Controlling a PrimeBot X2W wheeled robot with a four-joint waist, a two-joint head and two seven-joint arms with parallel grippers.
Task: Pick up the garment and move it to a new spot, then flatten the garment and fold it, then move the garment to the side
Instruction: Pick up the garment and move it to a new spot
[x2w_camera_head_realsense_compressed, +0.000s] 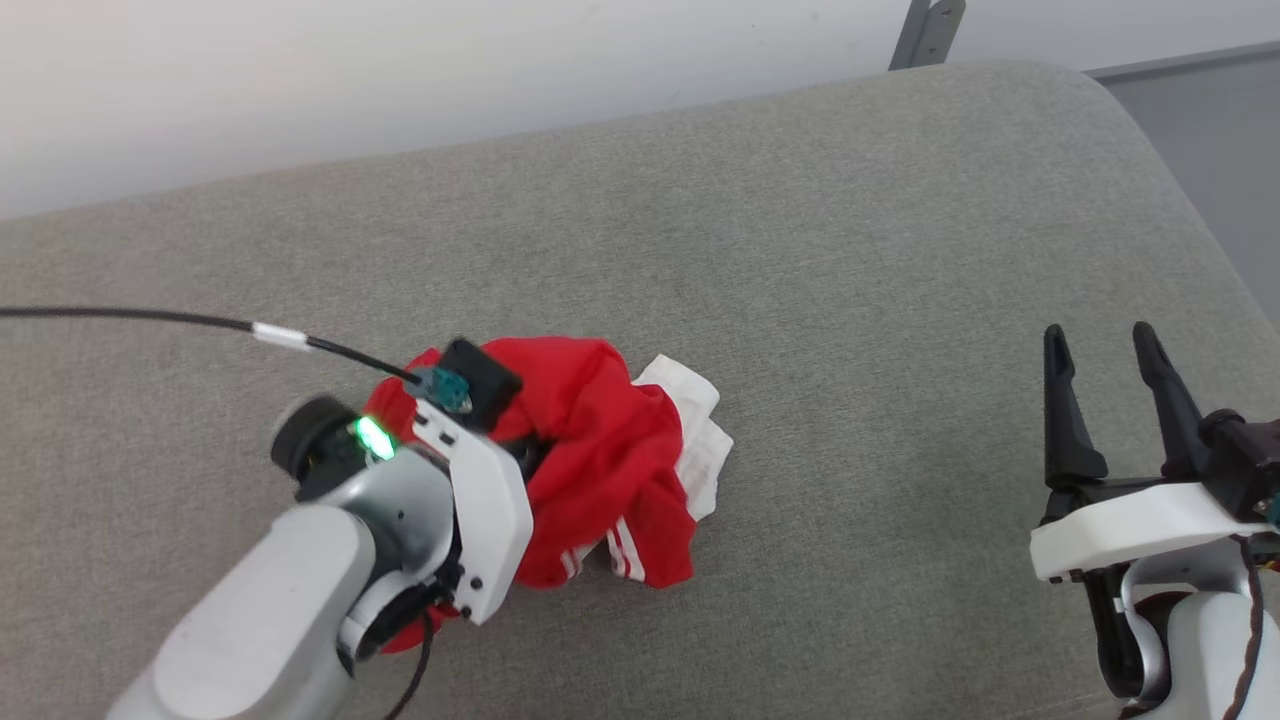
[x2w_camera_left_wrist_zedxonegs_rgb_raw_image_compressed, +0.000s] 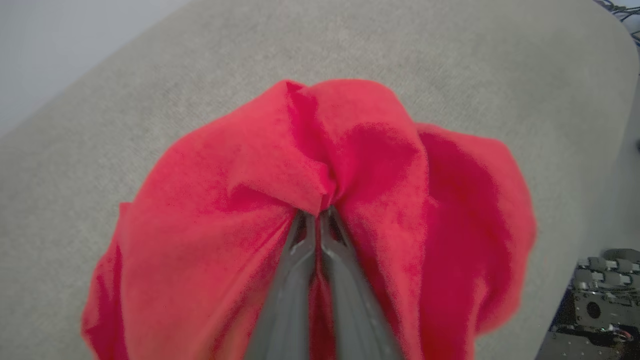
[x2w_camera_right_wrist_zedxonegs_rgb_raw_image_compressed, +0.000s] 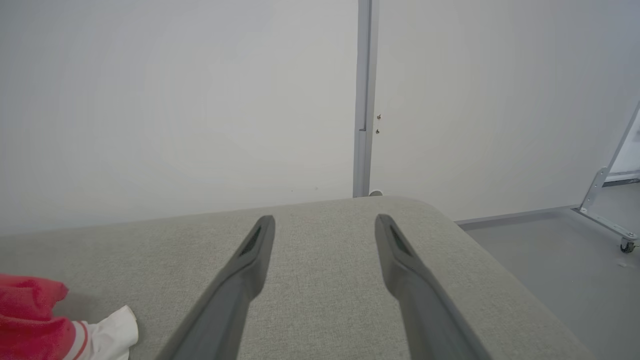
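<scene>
On grey cushion (x2w_camera_head_realsense_compressed: 850, 250), garment (x2w_camera_head_realsense_compressed: 600, 450) is lying bunched; left gripper (x2w_camera_left_wrist_zedxonegs_rgb_raw_image_compressed: 316, 216) is pinching a red fold, right gripper (x2w_camera_head_realsense_compressed: 1105, 345) is idling w/ jaws apart. Pick-up step prob.; next needs letting go.

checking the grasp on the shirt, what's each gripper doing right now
left gripper: shut on the red shirt
right gripper: open, holding nothing
</scene>
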